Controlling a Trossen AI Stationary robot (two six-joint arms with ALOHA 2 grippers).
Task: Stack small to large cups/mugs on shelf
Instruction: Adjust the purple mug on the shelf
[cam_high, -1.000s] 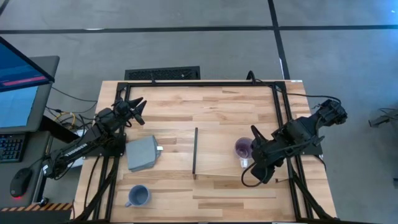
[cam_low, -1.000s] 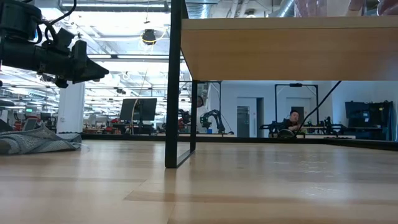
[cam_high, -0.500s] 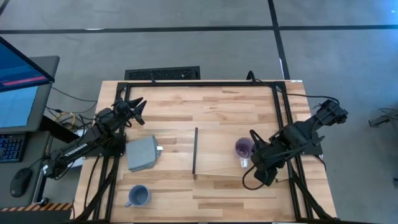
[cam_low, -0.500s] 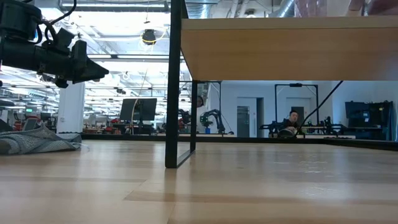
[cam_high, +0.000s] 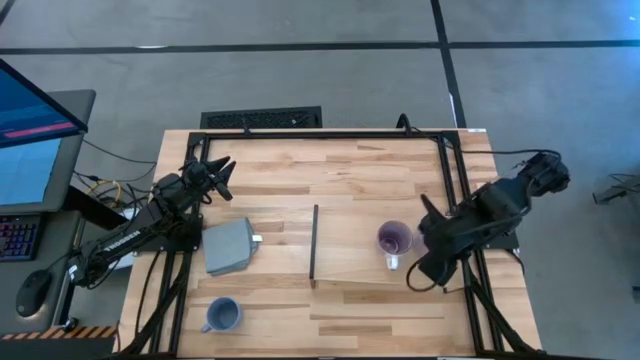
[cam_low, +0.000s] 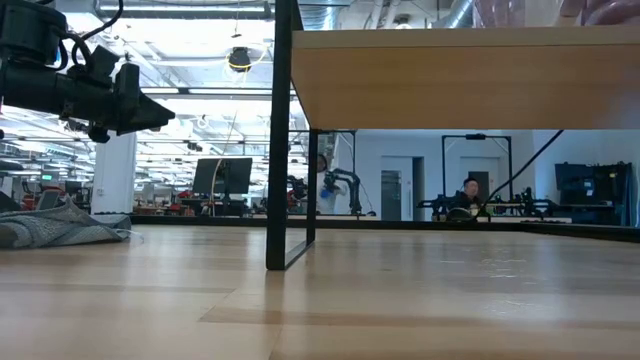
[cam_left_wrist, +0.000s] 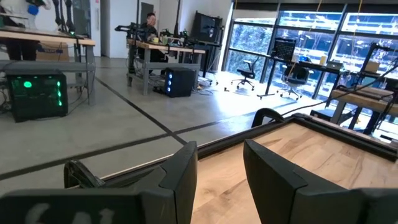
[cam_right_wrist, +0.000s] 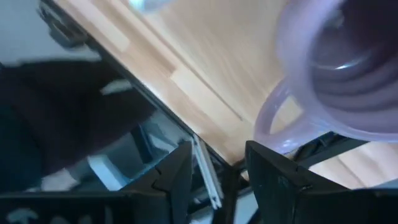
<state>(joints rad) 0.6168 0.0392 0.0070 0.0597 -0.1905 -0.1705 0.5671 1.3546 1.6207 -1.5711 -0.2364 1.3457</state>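
Note:
A lavender mug (cam_high: 393, 238) stands upright on the shelf (cam_high: 360, 215), handle toward the near edge. In the right wrist view a second lavender rim shows inside the mug (cam_right_wrist: 339, 68). The blue-grey mug (cam_high: 222, 315) stands on the tabletop by the near left corner. My right gripper (cam_high: 424, 240) hangs open just right of the lavender mug and touches nothing; its fingers (cam_right_wrist: 214, 177) are apart. My left gripper (cam_high: 216, 172) waits open above the table's far left part, and also shows in the low view (cam_low: 130, 105).
A folded grey cloth (cam_high: 228, 247) lies left of the shelf's black strip (cam_high: 313, 243). The low view shows the shelf's underside (cam_low: 450, 80) and its black leg (cam_low: 281, 140). A black frame (cam_high: 320, 134) runs round the tabletop. People sit in the room beyond.
My right gripper has drawn back toward the table's right edge, away from the lavender mug. The mug has stayed where it was on the shelf.

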